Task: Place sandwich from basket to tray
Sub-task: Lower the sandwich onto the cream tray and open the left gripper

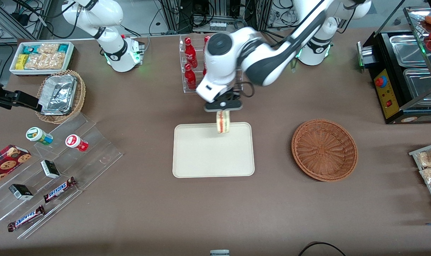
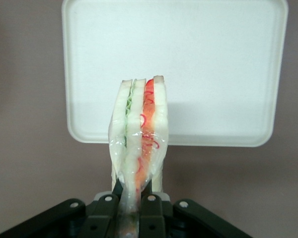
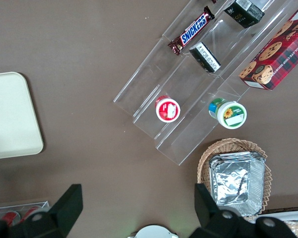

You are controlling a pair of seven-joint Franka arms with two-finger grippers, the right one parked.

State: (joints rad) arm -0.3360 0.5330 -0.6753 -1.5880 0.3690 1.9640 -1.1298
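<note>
- At the edge of the brown table (image 1: pixel 158 213) nearest the front camera, a small grey object (image 1: pixel 219 252) and a black cable loop (image 1: pixel 322 248) are cut off; what they are cannot be told.
- Toward the parked arm's end, the clear acrylic stepped stand (image 1: pixel 59 170) holds two Snickers bars (image 1: pixel 59 189), two small dark cartons (image 1: pixel 20 191), and two round tubs, one green-lidded (image 1: pixel 38 136) and one red-lidded (image 1: pixel 76 142); one red cookie box (image 1: pixel 4 164) is partly cut off.
- Toward the working arm's end, a wire rack of snack packets (image 1: pixel 428 170) is cropped by the frame.
- One wide reddish-brown woven wicker basket (image 1: pixel 324 150) sits beside the tray, apart from it, with nothing visible inside.
- One flat cream rectangular tray (image 1: pixel 213 160) lies mid-table, its surface bare.
- One triangular sandwich wedge (image 1: pixel 222 121) of pale bread with red and green filling, in clear wrap, hangs above the tray's edge farthest from the front camera; it does not touch the tray.
- The left arm's black gripper (image 2: pixel 133 201) is clamped on the sandwich's upper end, a finger (image 2: pixel 150 208) pressed on each side; in the front view the arm hides the grip.
- Farther off, one lighter wicker basket with silver foil (image 1: pixel 60 95), one white bin of snacks (image 1: pixel 41 57), and a clear rack of red bottles (image 1: pixel 190 64), partly hidden by the arm; three bottles show.
</note>
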